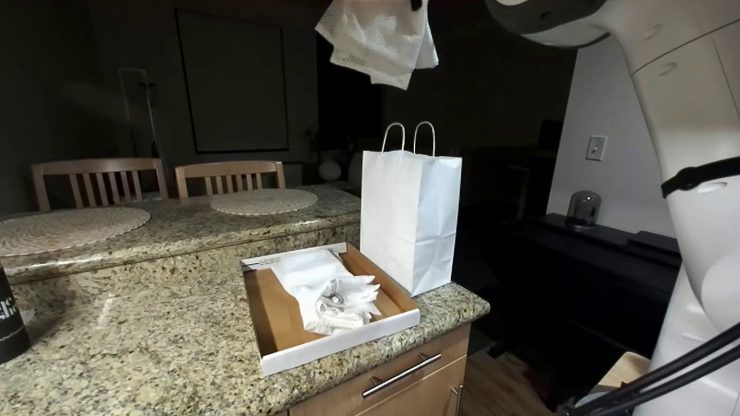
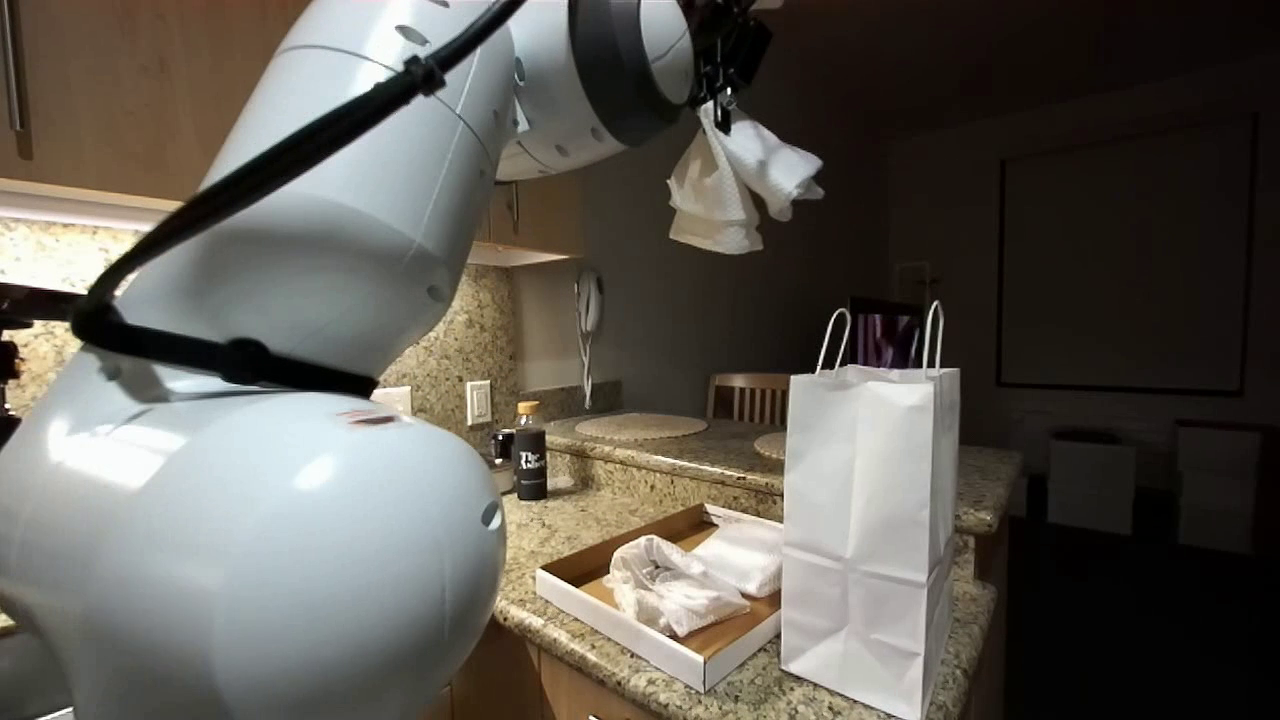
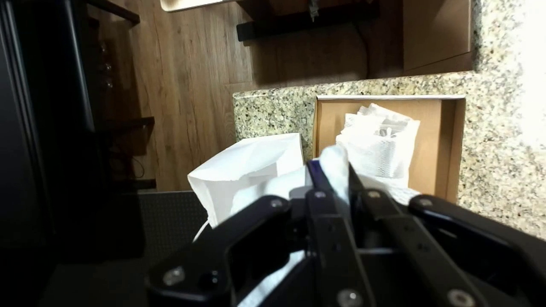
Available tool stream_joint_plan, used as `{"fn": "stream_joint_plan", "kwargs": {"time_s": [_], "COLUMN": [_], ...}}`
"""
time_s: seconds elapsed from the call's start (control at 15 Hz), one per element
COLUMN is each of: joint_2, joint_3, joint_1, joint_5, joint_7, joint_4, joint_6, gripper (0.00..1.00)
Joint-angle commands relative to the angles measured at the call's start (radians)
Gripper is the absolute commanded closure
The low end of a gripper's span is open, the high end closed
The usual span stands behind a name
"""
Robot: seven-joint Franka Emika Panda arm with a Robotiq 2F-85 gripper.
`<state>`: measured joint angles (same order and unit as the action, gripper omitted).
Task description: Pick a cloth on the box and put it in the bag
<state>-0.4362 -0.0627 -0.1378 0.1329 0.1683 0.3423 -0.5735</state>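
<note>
A white cloth hangs in the air above the white paper bag. It also shows in an exterior view, where it hangs up and to the left of the bag. My gripper is shut on the cloth's upper part. In the wrist view my gripper pinches a white fold between its fingertips. The bag stands upright beside the shallow box, with its handles up; its opening partly shows in the wrist view. More white cloths lie in the box.
The box and bag stand on a granite counter near its edge and corner. A raised ledge with round placemats runs behind. A dark bottle stands farther along the counter. Chairs stand beyond the ledge.
</note>
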Motion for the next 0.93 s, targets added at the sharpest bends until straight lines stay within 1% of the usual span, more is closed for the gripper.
{"fn": "stream_joint_plan", "kwargs": {"time_s": [0.0,0.2,0.27,0.4,0.47,0.53,0.67,0.73,0.87], "joint_2": [-0.004,-0.014,-0.013,-0.019,-0.040,-0.048,-0.060,-0.044,-0.062], "joint_3": [0.023,0.023,0.020,0.022,0.071,0.089,0.124,0.062,0.054], "joint_1": [-0.013,-0.030,-0.020,-0.006,0.017,0.034,0.091,0.096,0.168], "joint_5": [-0.035,0.024,0.048,0.080,0.135,0.172,0.211,0.168,0.158], "joint_7": [0.057,-0.087,-0.180,-0.322,-0.391,-0.467,-0.615,-0.687,-0.824], "joint_4": [0.000,0.014,0.022,0.033,0.012,0.012,0.018,0.063,0.077], "joint_6": [-0.007,-0.006,-0.012,-0.028,-0.028,-0.044,-0.095,-0.143,-0.219], "gripper": [0.92,0.92,0.93,0.93,0.93,0.93,0.93,0.93,0.93]}}
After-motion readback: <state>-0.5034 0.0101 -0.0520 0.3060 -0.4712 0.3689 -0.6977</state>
